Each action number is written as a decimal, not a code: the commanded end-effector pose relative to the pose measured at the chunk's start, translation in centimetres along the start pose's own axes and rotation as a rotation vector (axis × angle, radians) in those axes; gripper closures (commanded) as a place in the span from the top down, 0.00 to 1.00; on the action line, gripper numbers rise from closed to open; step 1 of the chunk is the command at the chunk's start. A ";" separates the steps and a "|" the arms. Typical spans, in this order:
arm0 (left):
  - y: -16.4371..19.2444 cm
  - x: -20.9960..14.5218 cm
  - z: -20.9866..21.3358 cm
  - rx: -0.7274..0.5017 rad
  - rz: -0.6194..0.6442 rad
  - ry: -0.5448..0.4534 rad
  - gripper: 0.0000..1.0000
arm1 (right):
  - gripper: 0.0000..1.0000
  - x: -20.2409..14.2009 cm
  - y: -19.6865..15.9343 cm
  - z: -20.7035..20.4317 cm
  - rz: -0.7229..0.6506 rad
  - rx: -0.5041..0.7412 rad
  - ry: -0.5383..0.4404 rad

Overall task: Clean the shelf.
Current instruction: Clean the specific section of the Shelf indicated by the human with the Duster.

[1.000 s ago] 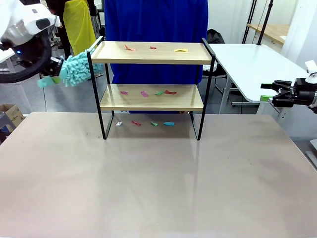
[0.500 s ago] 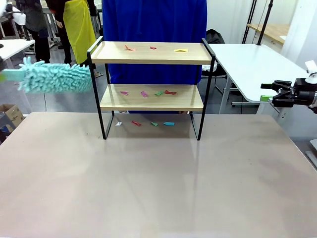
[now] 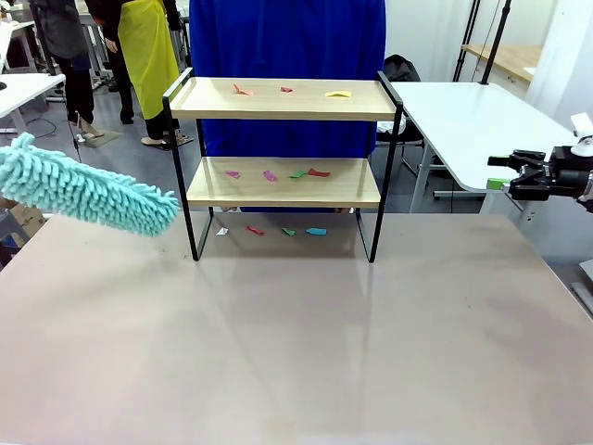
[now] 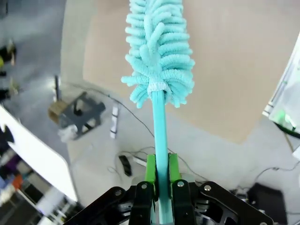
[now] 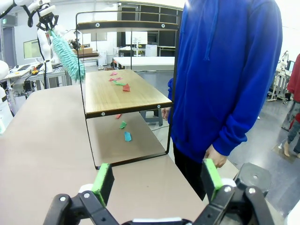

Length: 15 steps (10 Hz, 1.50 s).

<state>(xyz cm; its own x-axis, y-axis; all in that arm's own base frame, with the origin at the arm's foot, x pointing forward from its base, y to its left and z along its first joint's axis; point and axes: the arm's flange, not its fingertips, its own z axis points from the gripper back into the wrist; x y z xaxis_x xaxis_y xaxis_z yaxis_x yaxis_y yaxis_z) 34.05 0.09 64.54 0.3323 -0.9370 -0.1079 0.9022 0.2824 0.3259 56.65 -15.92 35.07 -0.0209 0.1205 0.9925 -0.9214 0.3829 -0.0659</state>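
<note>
In the front view, the two-tier shelf (image 3: 283,190) of light wooden boards in a thin black metal frame stands at the far middle of the beige desk (image 3: 296,352). Small coloured paper scraps (image 3: 318,172) lie about it: three on the top board, four on the lower board, four on the desk beneath. A fluffy turquoise duster (image 3: 88,195) hangs to its left, its handle cut off by the picture's edge.

In the left wrist view, the left fingers (image 4: 150,169) clamp the duster's handle.

In the right wrist view, the right fingers (image 5: 102,182) stand wide with nothing between them. A person in a blue hoodie (image 5: 225,70) stands at the shelf's far side.
</note>
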 end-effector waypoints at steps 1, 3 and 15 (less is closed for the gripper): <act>-2.1 -0.1 0.4 -0.014 -0.207 -0.064 0.13 | 1.00 0.5 0.0 0.0 -0.015 -0.001 0.007; -3.7 1.1 0.3 -0.040 -0.349 -0.107 0.13 | 1.00 0.5 0.0 0.0 -0.015 -0.001 0.007; -4.5 2.8 -0.4 -0.061 -0.369 -0.090 0.13 | 1.00 0.5 0.0 0.0 -0.015 -0.001 0.007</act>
<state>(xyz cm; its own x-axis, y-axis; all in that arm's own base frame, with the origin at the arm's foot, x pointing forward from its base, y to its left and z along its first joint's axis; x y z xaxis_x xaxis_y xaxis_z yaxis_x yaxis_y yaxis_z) 31.11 -3.72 62.11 -0.0340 -0.9914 -0.1266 0.9739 -0.0613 0.2184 56.65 -15.92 35.07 -0.0209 0.1206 0.9925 -0.9214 0.3830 -0.0659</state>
